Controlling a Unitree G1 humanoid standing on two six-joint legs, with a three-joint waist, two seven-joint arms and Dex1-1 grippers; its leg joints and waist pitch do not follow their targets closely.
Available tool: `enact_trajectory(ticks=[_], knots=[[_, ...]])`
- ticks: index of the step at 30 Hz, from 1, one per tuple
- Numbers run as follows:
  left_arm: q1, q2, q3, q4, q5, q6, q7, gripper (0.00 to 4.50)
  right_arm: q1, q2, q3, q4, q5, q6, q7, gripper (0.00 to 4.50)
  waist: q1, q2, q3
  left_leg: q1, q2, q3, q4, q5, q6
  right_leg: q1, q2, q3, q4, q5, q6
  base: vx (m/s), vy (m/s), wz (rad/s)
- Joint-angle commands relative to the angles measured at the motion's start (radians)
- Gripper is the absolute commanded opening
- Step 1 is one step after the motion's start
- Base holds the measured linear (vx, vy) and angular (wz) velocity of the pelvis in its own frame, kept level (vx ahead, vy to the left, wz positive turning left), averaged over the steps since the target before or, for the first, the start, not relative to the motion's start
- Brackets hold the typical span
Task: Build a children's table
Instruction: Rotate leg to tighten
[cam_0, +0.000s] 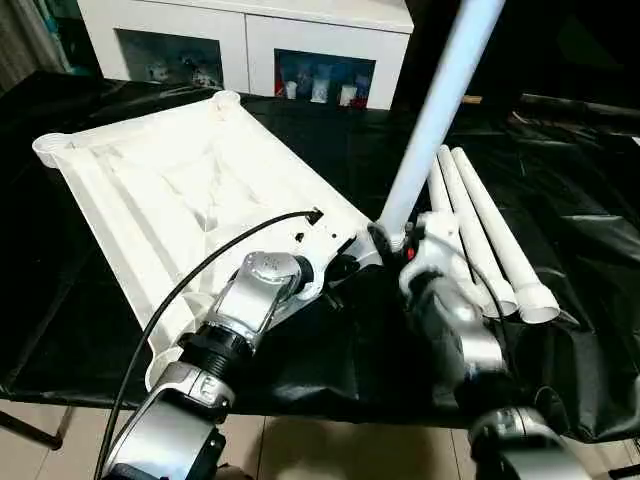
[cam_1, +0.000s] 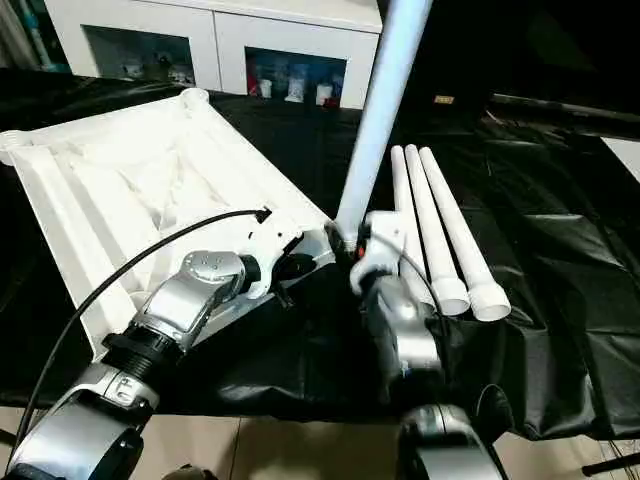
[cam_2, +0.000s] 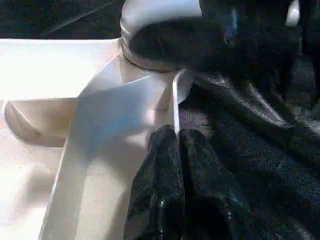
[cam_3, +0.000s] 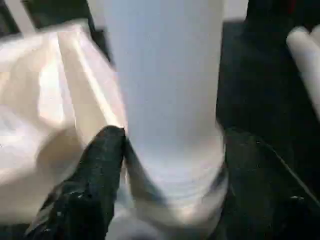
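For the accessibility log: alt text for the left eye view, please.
A white table leg stands in a corner of the upside-down white tabletop, the right gripper at its base. Three more legs lie alongside on black cloth.

Black-draped work table (cam_0: 560, 180) carries upside-down white tabletop (cam_0: 170, 190) beside left gripper (cam_0: 338, 268); three loose legs (cam_0: 480, 235) beside right gripper (cam_0: 395, 240).

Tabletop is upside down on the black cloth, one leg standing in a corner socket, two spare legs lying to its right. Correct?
Nearly. The tabletop is upside down and one leg stands in a corner socket, but three spare legs lie on the black cloth, not two. The right eye view shows all three ends.
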Motion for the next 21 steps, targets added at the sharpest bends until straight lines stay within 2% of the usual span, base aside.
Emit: enact_trajectory(ticks=[1,2,3,4,5,8,10,12,13,14,15,16,17,19,20,21], knots=[[0.027,-0.006,-0.013,0.028,-0.003,-0.054,0.002,0.00,0.016,-0.023,0.015,-0.013,-0.028,0.010,-0.002,3.40,-0.001,-0.009,-0.044,0.007,0.030,-0.017,-0.055,-0.142,0.069,0.034,-0.078,0.047,-0.080,-0.043,-0.164,0.000,0.000,0.00],[0.028,-0.012,-0.008,0.027,-0.009,-0.079,0.009,0.00,0.034,-0.040,0.023,-0.055,-0.037,0.017,0.009,3.40,0.000,-0.014,-0.042,0.005,0.030,-0.017,-0.055,-0.149,0.071,0.035,-0.077,0.047,-0.084,-0.061,-0.157,0.000,0.000,0.00],[0.028,-0.019,0.002,0.025,-0.017,-0.104,0.021,0.00,0.061,-0.061,0.031,-0.115,-0.043,0.031,0.027,3.40,0.004,-0.011,-0.043,0.006,0.031,-0.017,-0.055,-0.150,0.069,0.034,-0.078,0.048,-0.084,-0.070,-0.150,0.000,0.000,0.00],[0.027,-0.022,0.008,0.023,-0.018,-0.121,0.026,0.00,0.086,-0.073,0.030,-0.171,-0.034,0.052,0.048,3.40,0.007,-0.014,-0.044,0.007,0.032,-0.018,-0.054,-0.145,0.073,0.035,-0.078,0.048,-0.083,-0.057,-0.145,0.000,0.000,0.00],[0.027,-0.022,0.008,0.023,-0.018,-0.121,0.026,0.00,0.086,-0.073,0.030,-0.171,-0.034,0.052,0.048,3.40,0.007,-0.014,-0.044,0.007,0.032,-0.018,-0.054,-0.145,0.073,0.035,-0.078,0.048,-0.083,-0.057,-0.145,0.000,0.000,0.00],[0.023,-0.025,0.023,0.017,-0.027,-0.161,0.030,0.00,0.166,-0.111,0.033,-0.328,-0.001,0.114,0.117,3.40,0.013,-0.013,-0.048,0.001,0.032,-0.019,-0.050,-0.100,0.099,0.038,-0.075,0.046,-0.071,0.062,-0.156,0.000,0.000,0.00],[0.016,-0.032,0.062,-0.016,-0.084,-0.142,-0.008,0.39,0.237,-0.147,0.060,-0.437,0.017,0.162,0.171,3.54,0.017,-0.007,-0.053,0.004,0.034,-0.019,-0.046,-0.085,0.106,0.041,-0.076,0.046,-0.066,0.118,-0.172,0.000,0.000,0.00],[0.012,-0.027,0.084,-0.055,-0.116,-0.126,-0.030,0.42,0.274,-0.164,0.086,-0.487,0.023,0.185,0.197,3.54,0.015,-0.012,-0.053,-0.001,0.033,-0.019,-0.044,-0.054,0.119,0.044,-0.075,0.043,-0.059,0.199,-0.202,0.000,0.000,0.00],[0.011,-0.025,0.086,-0.062,-0.119,-0.132,-0.028,0.47,0.281,-0.165,0.091,-0.497,0.023,0.192,0.200,3.54,0.015,-0.008,-0.055,-0.001,0.033,-0.020,-0.042,-0.049,0.119,0.045,-0.076,0.043,-0.055,0.214,-0.208,0.000,0.000,0.00],[0.006,-0.011,0.091,-0.081,-0.115,-0.134,-0.019,0.47,0.287,-0.165,0.101,-0.503,0.020,0.203,0.206,3.54,0.012,-0.011,-0.055,-0.002,0.033,-0.019,-0.041,-0.043,0.126,0.045,-0.075,0.043,-0.054,0.235,-0.220,0.000,0.000,0.00],[0.000,0.006,0.097,-0.104,-0.110,-0.133,-0.009,0.57,0.293,-0.164,0.112,-0.508,0.017,0.216,0.213,3.54,0.013,-0.002,-0.056,-0.002,0.033,-0.020,-0.041,-0.041,0.126,0.045,-0.075,0.042,-0.052,0.241,-0.222,0.000,0.000,0.00],[-0.009,0.025,0.123,-0.129,-0.113,-0.112,0.014,0.75,0.295,-0.160,0.118,-0.514,0.010,0.228,0.210,3.54,0.008,-0.005,-0.056,-0.002,0.033,-0.019,-0.039,-0.043,0.127,0.046,-0.075,0.043,-0.052,0.251,-0.228,0.000,0.000,0.00],[-0.024,0.053,0.161,-0.153,-0.114,-0.091,0.052,0.80,0.297,-0.152,0.121,-0.528,0.004,0.256,0.206,3.54,0.003,-0.004,-0.056,-0.003,0.033,-0.019,-0.039,-0.047,0.122,0.046,-0.074,0.042,-0.051,0.247,-0.237,0.000,0.000,0.00],[-0.043,0.103,0.209,-0.172,-0.101,-0.082,0.106,0.85,0.293,-0.151,0.134,-0.528,-0.013,0.279,0.203,3.54,0.001,-0.004,-0.054,-0.003,0.032,-0.019,-0.039,-0.050,0.118,0.045,-0.072,0.042,-0.051,0.237,-0.237,0.000,0.000,0.00],[-0.060,0.167,0.265,-0.186,-0.078,-0.069,0.170,0.85,0.281,-0.149,0.146,-0.512,-0.032,0.293,0.194,3.54,-0.003,-0.002,-0.055,-0.003,0.031,-0.019,-0.038,-0.054,0.110,0.044,-0.071,0.042,-0.051,0.227,-0.232,0.000,0.000,0.00],[-0.065,0.193,0.285,-0.191,-0.069,-0.066,0.191,1.09,0.278,-0.150,0.151,-0.508,-0.037,0.302,0.190,3.54,-0.007,-0.001,-0.055,-0.004,0.031,-0.021,-0.039,-0.054,0.105,0.045,-0.069,0.041,-0.049,0.223,-0.229,0.000,0.000,0.00]])
